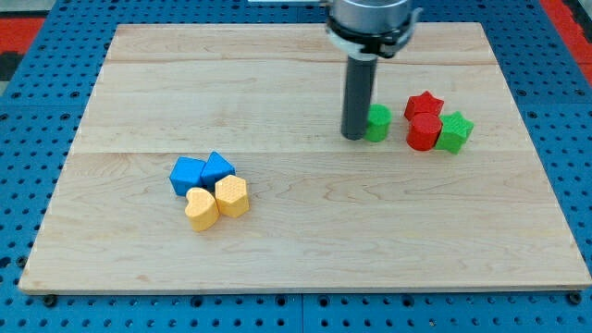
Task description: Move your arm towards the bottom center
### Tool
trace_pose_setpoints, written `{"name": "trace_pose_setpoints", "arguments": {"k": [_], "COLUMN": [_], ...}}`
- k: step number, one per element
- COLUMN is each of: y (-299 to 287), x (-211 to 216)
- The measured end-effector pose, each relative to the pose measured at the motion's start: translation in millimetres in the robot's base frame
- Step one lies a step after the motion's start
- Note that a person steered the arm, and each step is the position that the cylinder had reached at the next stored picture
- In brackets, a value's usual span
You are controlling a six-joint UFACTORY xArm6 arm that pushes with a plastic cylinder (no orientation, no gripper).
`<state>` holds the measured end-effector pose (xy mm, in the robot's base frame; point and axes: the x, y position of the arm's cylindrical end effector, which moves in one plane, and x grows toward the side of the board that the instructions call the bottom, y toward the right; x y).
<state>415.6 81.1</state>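
Trouble is waiting right at my tip (pixel 354 137), judging by how things are lying. It is resting against the left side of a small green block (pixel 377 122) in the upper right part of the tabletop (pixel 277 74), touching it or very nearly so. If I am swinging out to the view's right before heading down, I am likely dragging that green block along and disturbing the red star (pixel 425 104), red block (pixel 425 131) and green star (pixel 455 131) clustered just beyond it.

A second risk is lying lower left: two blue blocks (pixel 201 172), a yellow heart (pixel 202 208) and a yellow block (pixel 232 196) are huddling together, so a path drifting too far to the view's left is clipping them.

Jaws are not part of this rig; the arm is ending in a plain rod, so nothing is spreading or pinching. My goal, the bottom centre of the tabletop, is lying well below the tip and slightly to the view's left, with bare wood in between.
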Motion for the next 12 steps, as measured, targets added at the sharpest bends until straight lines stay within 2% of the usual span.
{"name": "trace_pose_setpoints", "arguments": {"k": [1, 2, 3, 4, 7, 9, 12], "y": [20, 45, 51, -20, -38, -125, -129], "x": [25, 32, 111, 182, 194, 186, 186]}}
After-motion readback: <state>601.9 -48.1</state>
